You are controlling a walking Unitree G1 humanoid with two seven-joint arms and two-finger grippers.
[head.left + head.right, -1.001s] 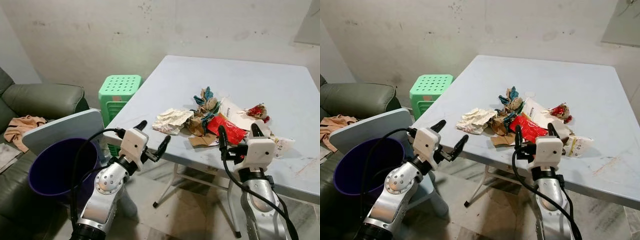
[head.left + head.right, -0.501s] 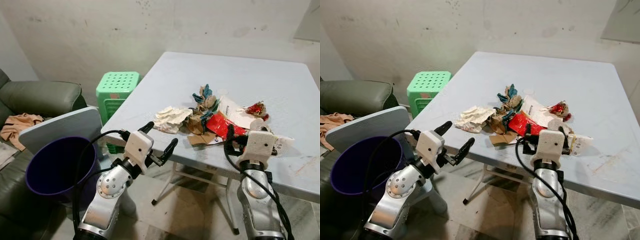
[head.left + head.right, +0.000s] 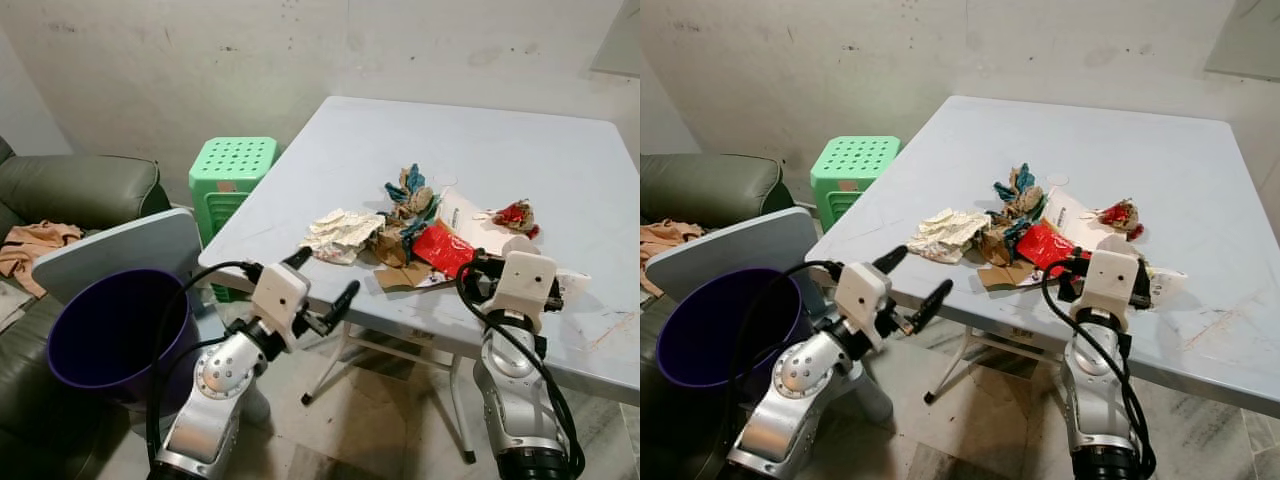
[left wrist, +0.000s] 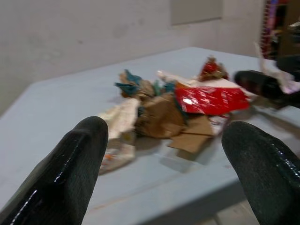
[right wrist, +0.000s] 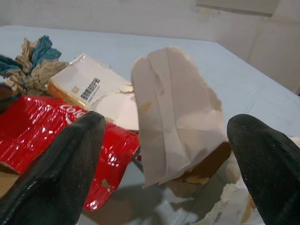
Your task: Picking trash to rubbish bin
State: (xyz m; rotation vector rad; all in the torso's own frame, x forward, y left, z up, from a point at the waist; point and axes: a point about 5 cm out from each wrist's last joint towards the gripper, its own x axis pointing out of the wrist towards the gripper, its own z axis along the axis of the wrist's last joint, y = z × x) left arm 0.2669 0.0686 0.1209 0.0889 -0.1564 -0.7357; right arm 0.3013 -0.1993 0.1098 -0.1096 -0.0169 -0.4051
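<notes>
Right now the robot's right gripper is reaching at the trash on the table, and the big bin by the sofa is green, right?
Not quite: the bin is purple, as the left eye view shows. The green thing is the stool behind it. The rest holds: the right gripper is open at the trash pile on the table, fingers either side of a torn white paper.

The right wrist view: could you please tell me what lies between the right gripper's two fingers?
In the right wrist view, a crumpled pale paper scrap stands between the open fingers of the right gripper, with the red wrapper beside it.
</notes>
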